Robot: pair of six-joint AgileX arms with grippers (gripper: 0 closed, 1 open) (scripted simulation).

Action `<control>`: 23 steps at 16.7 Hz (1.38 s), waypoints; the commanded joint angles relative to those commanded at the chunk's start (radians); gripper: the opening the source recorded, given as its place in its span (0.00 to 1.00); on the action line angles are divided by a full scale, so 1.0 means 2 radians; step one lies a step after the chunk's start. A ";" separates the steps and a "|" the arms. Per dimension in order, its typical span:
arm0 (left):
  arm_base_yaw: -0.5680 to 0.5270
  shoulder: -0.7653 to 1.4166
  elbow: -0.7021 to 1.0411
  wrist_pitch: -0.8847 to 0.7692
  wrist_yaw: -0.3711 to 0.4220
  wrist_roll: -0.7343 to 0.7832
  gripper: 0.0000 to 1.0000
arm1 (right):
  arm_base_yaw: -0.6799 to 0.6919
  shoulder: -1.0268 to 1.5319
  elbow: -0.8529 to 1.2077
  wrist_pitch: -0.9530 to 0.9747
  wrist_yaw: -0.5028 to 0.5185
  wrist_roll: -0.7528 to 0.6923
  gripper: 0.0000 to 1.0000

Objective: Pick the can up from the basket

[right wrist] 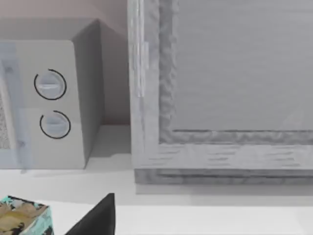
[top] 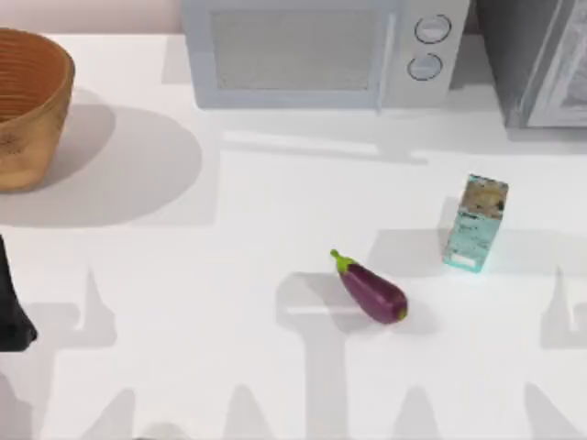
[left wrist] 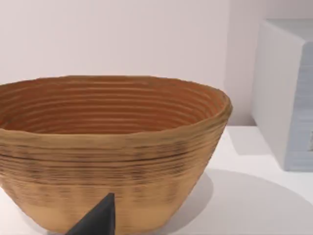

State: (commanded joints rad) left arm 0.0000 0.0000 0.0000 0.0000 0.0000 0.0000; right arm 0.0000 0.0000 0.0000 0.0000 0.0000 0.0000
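The orange-brown woven basket (top: 26,105) stands at the table's far left corner, cut off by the top view's left edge. In the left wrist view the basket (left wrist: 112,147) is seen from the side, close and upright, with its ribbed inner wall in sight but not its floor. The can is hidden. My left arm (top: 11,316) is a dark shape at the left edge, nearer the front than the basket and apart from it. A dark part of my left gripper (left wrist: 98,220) shows in front of the basket's wall. A dark part of my right gripper (right wrist: 98,218) faces the back right corner.
A purple eggplant (top: 371,291) lies mid-table. A teal carton (top: 476,225) stands to its right and shows in the right wrist view (right wrist: 22,218). A grey microwave (top: 321,50) stands along the back edge, with a grey cabinet (top: 541,60) at the back right.
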 joint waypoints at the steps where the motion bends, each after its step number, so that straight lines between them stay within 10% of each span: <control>1: 0.000 0.000 0.000 0.000 0.000 0.000 1.00 | 0.000 0.000 0.000 0.000 0.000 0.000 1.00; 10: 0.011 0.170 0.167 -0.097 0.004 0.014 1.00 | 0.000 0.000 0.000 0.000 0.000 0.000 1.00; 23: 0.057 0.823 0.798 -0.462 0.024 0.069 1.00 | 0.000 0.000 0.000 0.000 0.000 0.000 1.00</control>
State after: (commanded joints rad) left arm 0.1146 1.6457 1.5969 -0.9237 0.0472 0.1380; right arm 0.0000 0.0000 0.0000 0.0000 0.0000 0.0000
